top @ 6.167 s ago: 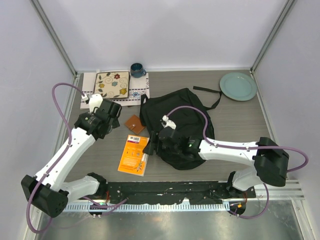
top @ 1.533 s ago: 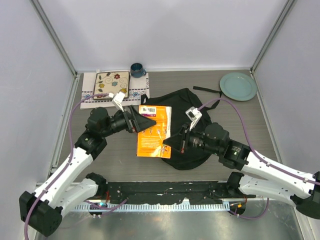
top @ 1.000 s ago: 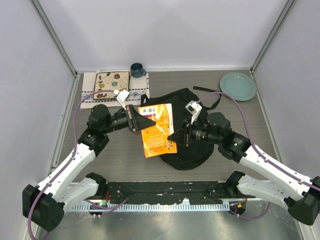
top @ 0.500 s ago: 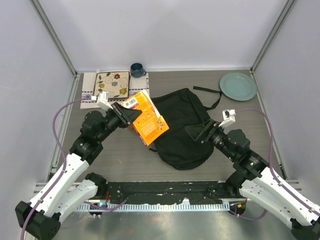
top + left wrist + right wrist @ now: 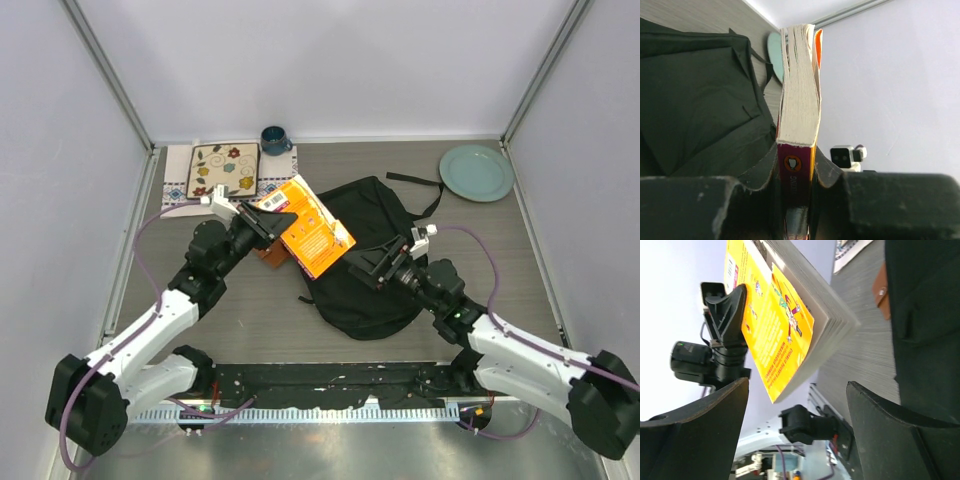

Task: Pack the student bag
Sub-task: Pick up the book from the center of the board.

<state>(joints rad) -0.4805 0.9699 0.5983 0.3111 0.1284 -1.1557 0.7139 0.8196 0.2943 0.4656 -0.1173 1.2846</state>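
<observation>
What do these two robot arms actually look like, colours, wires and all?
Both the left arm and the right arm have smooth white shells between chunky black joint housings. A thin purple cable loops loosely outside each one. Each ends in black wedge-shaped jaws, with a small white camera block mounted by the wrist.

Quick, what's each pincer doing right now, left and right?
Left pincer: closed, gripping the orange book.
Right pincer: open, holding nothing.
</observation>
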